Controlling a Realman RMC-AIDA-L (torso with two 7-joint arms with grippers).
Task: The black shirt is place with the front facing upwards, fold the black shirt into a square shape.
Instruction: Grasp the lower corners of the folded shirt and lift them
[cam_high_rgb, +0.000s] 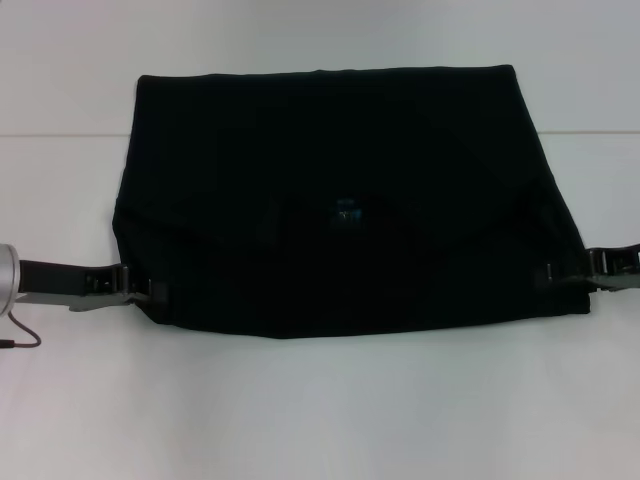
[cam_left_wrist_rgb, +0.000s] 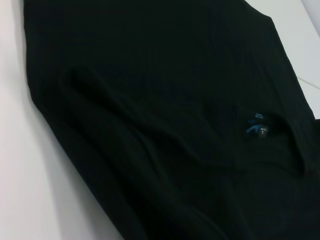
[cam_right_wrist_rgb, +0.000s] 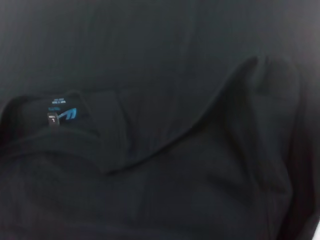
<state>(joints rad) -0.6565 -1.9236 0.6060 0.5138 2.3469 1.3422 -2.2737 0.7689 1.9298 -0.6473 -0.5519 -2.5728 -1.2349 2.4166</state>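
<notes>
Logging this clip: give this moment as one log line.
shirt: folded, label up | left claw: at shirt's near left edge | right claw: at near right edge | table: white

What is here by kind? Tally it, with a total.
Black shirt, folded, blue neck label showing: 1
Grippers: 2, left gripper and right gripper at the shirt's side edges
White table: 1
Total: 4
</notes>
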